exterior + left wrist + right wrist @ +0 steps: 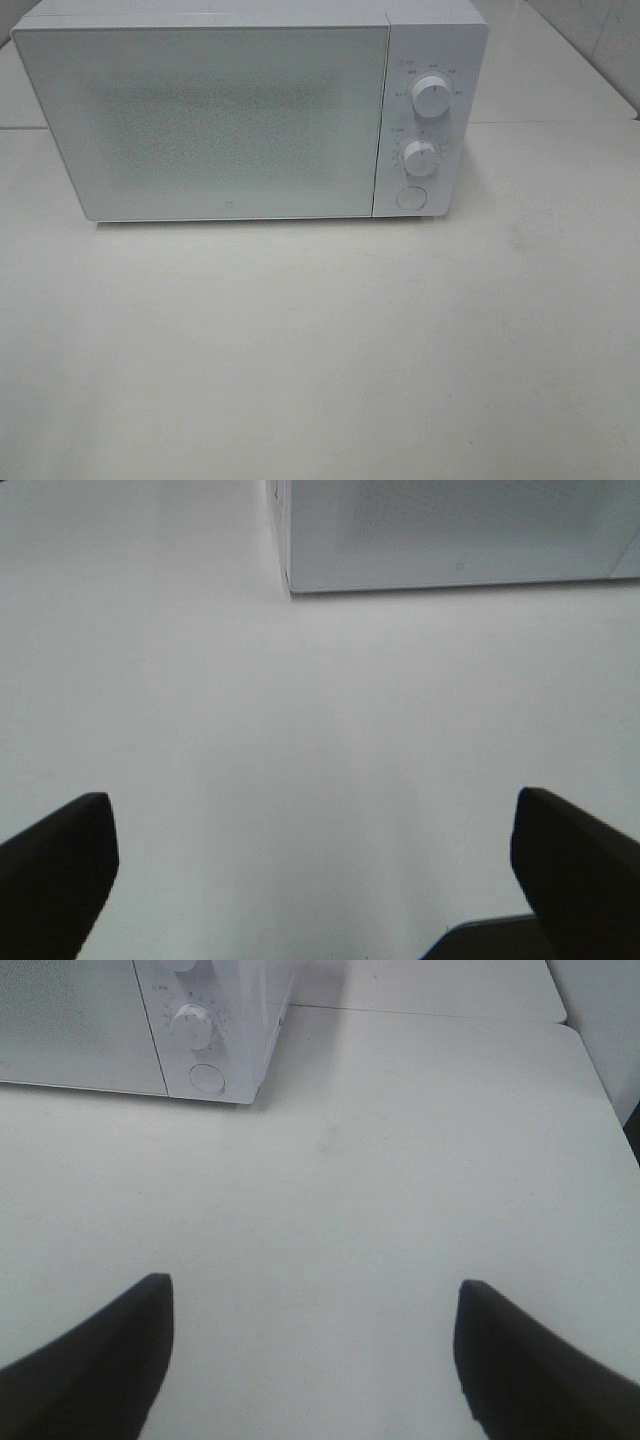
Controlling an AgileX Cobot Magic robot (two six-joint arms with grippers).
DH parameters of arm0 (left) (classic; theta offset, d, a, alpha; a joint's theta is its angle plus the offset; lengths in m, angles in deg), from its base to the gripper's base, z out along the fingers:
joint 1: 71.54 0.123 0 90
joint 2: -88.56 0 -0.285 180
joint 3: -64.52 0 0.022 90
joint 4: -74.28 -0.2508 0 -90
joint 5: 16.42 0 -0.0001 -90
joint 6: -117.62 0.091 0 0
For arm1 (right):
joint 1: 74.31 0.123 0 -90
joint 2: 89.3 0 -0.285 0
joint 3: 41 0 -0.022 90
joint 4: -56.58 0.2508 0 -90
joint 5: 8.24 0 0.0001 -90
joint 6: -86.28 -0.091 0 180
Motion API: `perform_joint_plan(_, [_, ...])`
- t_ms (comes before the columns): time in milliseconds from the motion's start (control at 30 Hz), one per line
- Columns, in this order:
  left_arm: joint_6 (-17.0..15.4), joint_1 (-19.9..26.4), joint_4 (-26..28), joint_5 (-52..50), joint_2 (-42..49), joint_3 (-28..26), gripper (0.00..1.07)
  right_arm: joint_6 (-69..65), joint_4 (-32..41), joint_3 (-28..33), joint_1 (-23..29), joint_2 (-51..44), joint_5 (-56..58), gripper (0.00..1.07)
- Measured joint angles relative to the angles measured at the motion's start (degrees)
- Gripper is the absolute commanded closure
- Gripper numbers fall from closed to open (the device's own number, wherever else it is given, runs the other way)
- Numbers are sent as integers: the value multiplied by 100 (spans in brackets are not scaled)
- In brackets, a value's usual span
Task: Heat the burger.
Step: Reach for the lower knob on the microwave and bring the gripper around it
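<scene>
No burger shows; perhaps it sits inside the shut microwave at the table's back edge. Left gripper and right gripper gape, empty. Likely soft, layered: grip low, gently.

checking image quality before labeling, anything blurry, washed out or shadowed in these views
Exterior high: even, soft light, the microwave door looks pale and grainy, thin shadow at its base. Left wrist: the left gripper is dark and soft-edged. Right wrist: the right gripper blurs too; the knob is clearer.

White microwave on white table.
</scene>
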Motion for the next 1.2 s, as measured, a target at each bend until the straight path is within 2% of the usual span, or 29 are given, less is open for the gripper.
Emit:
perform_joint_plan(233, [0, 0, 0, 11, 556, 0, 6, 0, 0, 0, 0, 0, 0, 32])
perform_joint_plan(1200, [0, 0, 0, 11, 556, 0, 6, 0, 0, 0, 0, 0, 0, 32])
